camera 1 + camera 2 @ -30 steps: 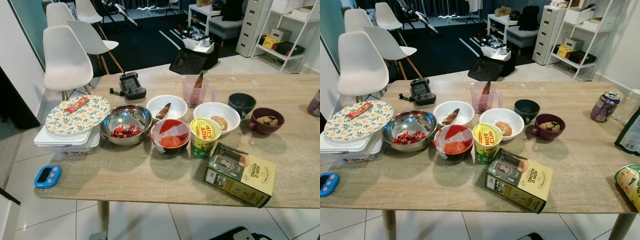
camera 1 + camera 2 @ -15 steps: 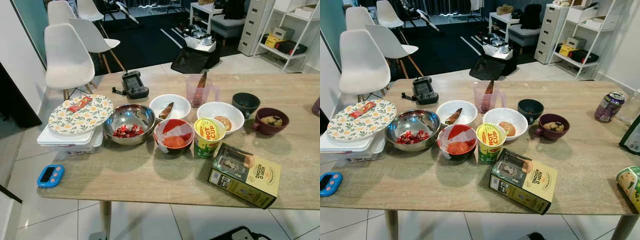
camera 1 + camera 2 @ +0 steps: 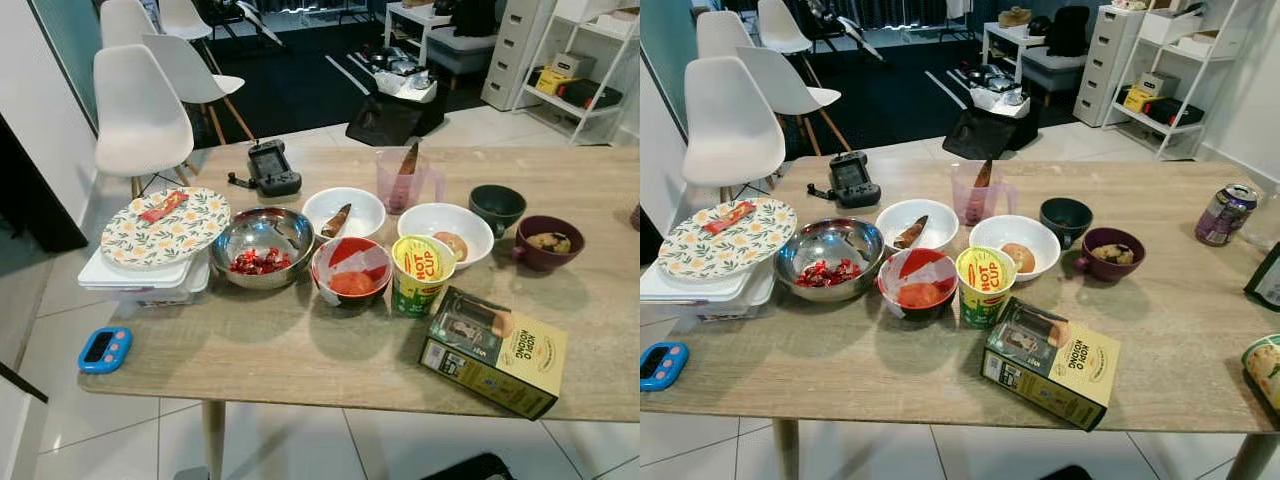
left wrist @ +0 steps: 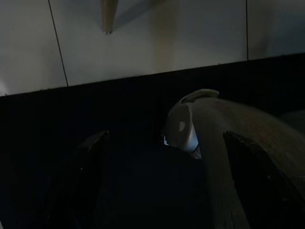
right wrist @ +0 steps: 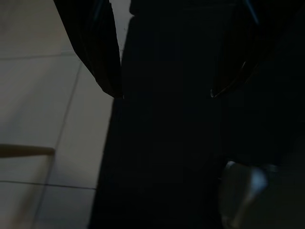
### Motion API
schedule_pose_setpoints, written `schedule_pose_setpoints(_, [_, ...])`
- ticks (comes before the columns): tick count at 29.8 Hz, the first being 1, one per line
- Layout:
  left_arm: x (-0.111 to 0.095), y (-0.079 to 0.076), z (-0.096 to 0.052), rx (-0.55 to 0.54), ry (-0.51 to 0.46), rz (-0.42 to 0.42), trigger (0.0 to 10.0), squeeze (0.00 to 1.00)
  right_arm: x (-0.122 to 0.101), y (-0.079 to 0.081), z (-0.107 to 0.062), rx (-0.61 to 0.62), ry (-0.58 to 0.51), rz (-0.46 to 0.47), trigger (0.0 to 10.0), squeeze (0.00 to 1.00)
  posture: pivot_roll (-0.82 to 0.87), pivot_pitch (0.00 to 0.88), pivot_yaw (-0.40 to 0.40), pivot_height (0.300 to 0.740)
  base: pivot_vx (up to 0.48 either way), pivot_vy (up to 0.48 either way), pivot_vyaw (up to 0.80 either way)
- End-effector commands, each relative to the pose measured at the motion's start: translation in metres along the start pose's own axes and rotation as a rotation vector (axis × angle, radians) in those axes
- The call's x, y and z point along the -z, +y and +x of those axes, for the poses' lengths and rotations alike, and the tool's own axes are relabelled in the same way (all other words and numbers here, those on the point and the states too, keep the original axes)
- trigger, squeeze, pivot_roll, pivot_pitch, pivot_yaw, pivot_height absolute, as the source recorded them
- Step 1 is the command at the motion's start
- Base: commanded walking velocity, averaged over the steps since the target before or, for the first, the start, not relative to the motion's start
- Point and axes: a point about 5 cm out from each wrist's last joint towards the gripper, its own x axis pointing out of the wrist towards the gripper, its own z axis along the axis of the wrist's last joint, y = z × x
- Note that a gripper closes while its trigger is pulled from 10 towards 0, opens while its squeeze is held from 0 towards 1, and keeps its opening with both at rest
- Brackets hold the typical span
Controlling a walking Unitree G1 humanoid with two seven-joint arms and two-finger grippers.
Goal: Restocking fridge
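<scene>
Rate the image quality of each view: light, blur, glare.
Eye views: evenly lit and sharp, soft shadows under the bowls on the table, mild glare inside the steel bowl. Left wrist view: very dark, left gripper in shade over pale floor tiles. Right wrist view: mostly black, right gripper silhouetted, tiles slightly blurred.

A wooden worktop (image 3: 840, 370) carries a steel bowl (image 3: 830, 258), a red bowl (image 3: 917, 283), a yellow cup (image 3: 983, 286), two white bowls (image 3: 915, 224), a pink jug (image 3: 978, 195), a dark bowl (image 3: 1067, 220), a maroon bowl (image 3: 1113, 253), a box (image 3: 1050, 361), a can (image 3: 1225, 214), a white container (image 3: 700, 290) with a plate on top, a blue timer (image 3: 661, 364) and a black device (image 3: 853, 181).
</scene>
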Motion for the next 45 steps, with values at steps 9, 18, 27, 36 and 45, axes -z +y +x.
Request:
schedule_pose_setpoints(9, [0.007,-0.003,0.000,-0.015,0.018,-0.006,10.0,0.00,-0.003,-0.022,-0.002,0.081,0.005,0.012,10.0,0.00,-0.05,0.000,-0.051,0.740,0.000,0.000,0.00])
schedule_pose_setpoints(18, [0.004,0.012,-0.003,-0.043,0.024,0.020,10.0,0.00,-0.003,-0.005,0.000,0.057,0.007,0.047,10.0,1.00,-0.05,0.000,-0.001,0.740,0.000,0.000,0.00])
schedule_pose_setpoints(27, [-0.024,0.023,-0.001,-0.091,-0.060,-0.036,10.0,0.00,0.009,0.006,0.000,0.027,0.041,0.027,10.0,1.00,-0.02,0.000,0.008,0.740,0.000,0.000,0.00])
schedule_pose_setpoints(36, [-0.021,0.017,0.000,-0.083,-0.054,-0.069,10.0,0.07,-0.009,-0.014,-0.001,0.071,0.007,0.024,10.0,1.00,0.02,0.000,-0.035,0.740,0.000,0.000,0.00])
schedule_pose_setpoints(45, [-0.007,0.008,0.000,-0.081,-0.046,-0.142,10.0,1.00,-0.046,-0.027,-0.002,0.092,-0.056,-0.064,10.0,0.00,0.10,0.000,-0.135,0.740,0.000,0.000,0.00])
